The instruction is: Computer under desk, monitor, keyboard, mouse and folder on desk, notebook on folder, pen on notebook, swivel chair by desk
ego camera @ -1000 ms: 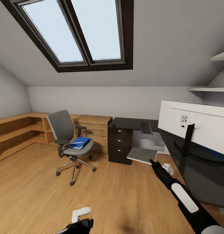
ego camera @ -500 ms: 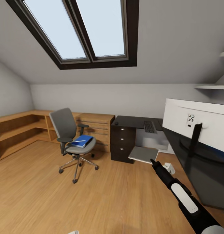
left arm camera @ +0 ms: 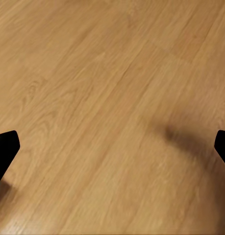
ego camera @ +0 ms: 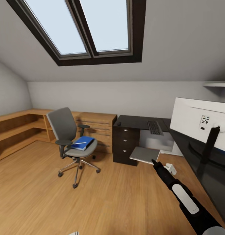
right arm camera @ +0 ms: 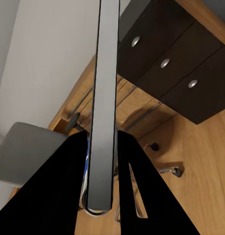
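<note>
**Grey notebook pinched in the right gripper, out over the bedroom floor**

In the head view the right arm reaches forward from the lower right, and the right gripper (ego camera: pixel 154 162) holds the notebook (ego camera: pixel 145 154) by its near edge, so the flat grey cover hangs level above the wooden floor (ego camera: pixel 109 199), in front of the dark three-drawer unit (ego camera: pixel 125 143). The right wrist view shows the same hold edge-on: the notebook (right arm camera: pixel 102 103) runs as a thin grey slab between the two black fingers (right arm camera: pixel 68 181), which press on it from both sides.

The desk (ego camera: pixel 138 121) stands against the far wall, its glossy black top carrying the keyboard (ego camera: pixel 154 127) at the front edge. The nearer wing of the desk runs along the right edge of the view, and the monitor (ego camera: pixel 199 122) stands on it with its white back towards the camera.

The swivel chair (ego camera: pixel 70 140) sits well apart from the desk, to its left and in front of a low light-wood cabinet (ego camera: pixel 96 129). The blue folder (ego camera: pixel 82 143) lies flat on its seat, with the pen (ego camera: pixel 79 143) (a thin white line at this size) resting on top.

The left wrist view looks down on bare floor boards, with the left gripper (left arm camera: pixel 112 147) showing its two dark fingertips (left arm camera: pixel 4 147) at opposite edges of the picture, spread wide apart with nothing between them.
</note>
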### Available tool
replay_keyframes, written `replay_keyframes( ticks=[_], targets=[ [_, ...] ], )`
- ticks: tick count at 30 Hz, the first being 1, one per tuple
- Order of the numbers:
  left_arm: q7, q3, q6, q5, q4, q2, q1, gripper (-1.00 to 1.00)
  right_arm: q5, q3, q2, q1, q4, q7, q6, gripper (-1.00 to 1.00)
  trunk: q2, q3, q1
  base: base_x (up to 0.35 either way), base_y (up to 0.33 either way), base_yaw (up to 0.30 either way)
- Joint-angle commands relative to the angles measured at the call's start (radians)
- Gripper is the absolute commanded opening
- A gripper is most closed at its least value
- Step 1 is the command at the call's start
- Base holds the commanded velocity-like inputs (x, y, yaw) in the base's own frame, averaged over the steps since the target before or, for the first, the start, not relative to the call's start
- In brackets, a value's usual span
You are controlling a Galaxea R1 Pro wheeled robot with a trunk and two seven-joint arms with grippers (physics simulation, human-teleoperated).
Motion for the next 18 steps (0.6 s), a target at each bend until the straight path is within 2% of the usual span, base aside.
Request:
replay_keyframes(
  ticks=[1,18],
  targets=[
    [0.007,-0.004,0.001,0.009,-0.001,0.001,0.000,1.00,-0.011,0.002,-0.001,-0.001,0.000,0.004,0.001,-1.00,-0.001,-0.003,0.000,0.091,0.007,0.000],
    [0.007,-0.005,0.001,0.010,-0.001,-0.001,0.000,1.00,-0.012,0.001,-0.004,-0.001,0.000,0.004,0.002,-1.00,-0.001,-0.029,0.000,0.015,0.001,0.000]
  ],
)
